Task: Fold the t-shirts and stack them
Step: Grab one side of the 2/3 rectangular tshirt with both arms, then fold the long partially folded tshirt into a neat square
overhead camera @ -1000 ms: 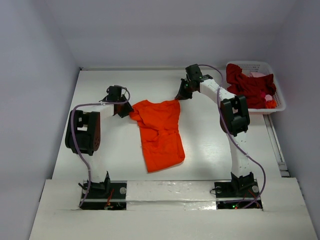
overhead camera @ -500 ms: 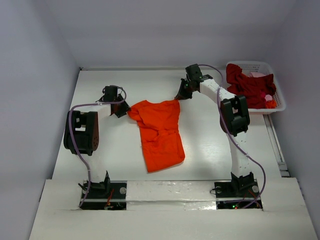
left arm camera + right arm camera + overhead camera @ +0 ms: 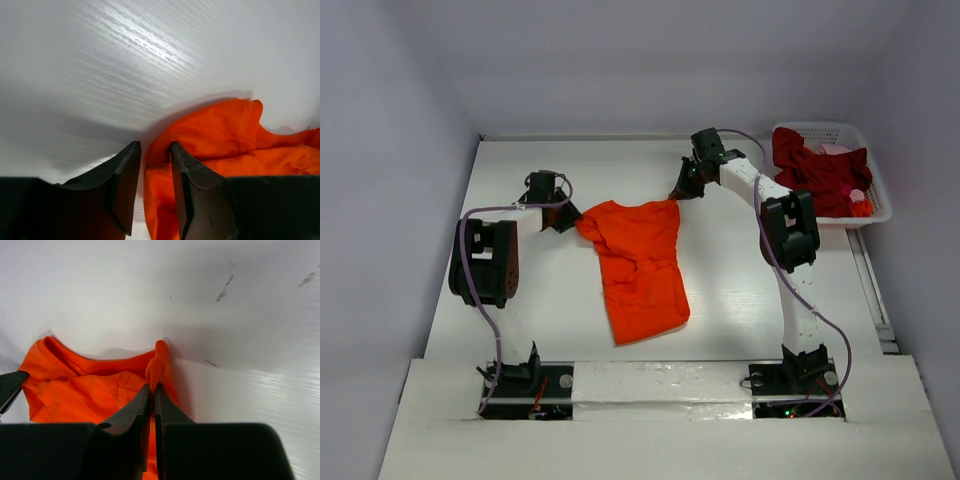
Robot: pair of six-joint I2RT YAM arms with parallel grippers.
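The bright orange cloth t-shirt [image 3: 638,268] lies unfolded mid-surface, with the right gripper [image 3: 152,387] clamped on one shoulder and the left gripper [image 3: 156,150] slightly apart around the other (not clearly pinching). The dark red cloth t-shirts [image 3: 815,170] wait in the white plastic lattice basket [image 3: 876,212] at the far right corner, and nothing is stacked.

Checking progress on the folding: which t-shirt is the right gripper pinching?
The bright orange t-shirt, laid out on the table; the right gripper is shut on its far corner. The dark red ones sit heaped in the white basket, untouched.

No legible text (in any view)
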